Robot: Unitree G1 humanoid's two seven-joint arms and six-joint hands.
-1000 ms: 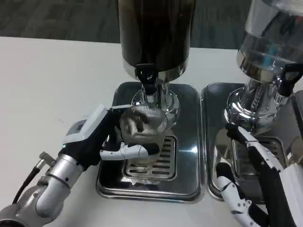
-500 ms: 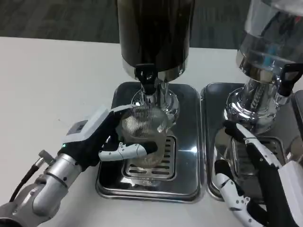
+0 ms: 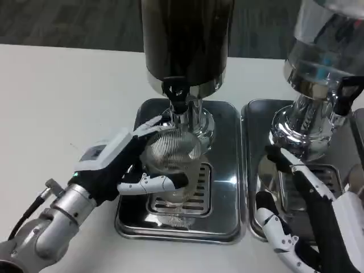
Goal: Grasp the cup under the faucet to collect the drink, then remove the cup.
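Head view: my left hand [image 3: 116, 165] was opening around the ribbed cup [image 3: 170, 156] beneath the dark dispenser's faucet [image 3: 176, 94]; my right hand [image 3: 310, 222] lay spread, holding nothing

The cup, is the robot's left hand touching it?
Touching. In the head view the left hand is opening around the ribbed clear cup under the faucet, fingers lifted and thumb across its front.

Left hand [image 3: 122, 165] opened around cup [image 3: 172, 159] under faucet [image 3: 177, 94]; right hand [image 3: 307, 222] stayed in place.
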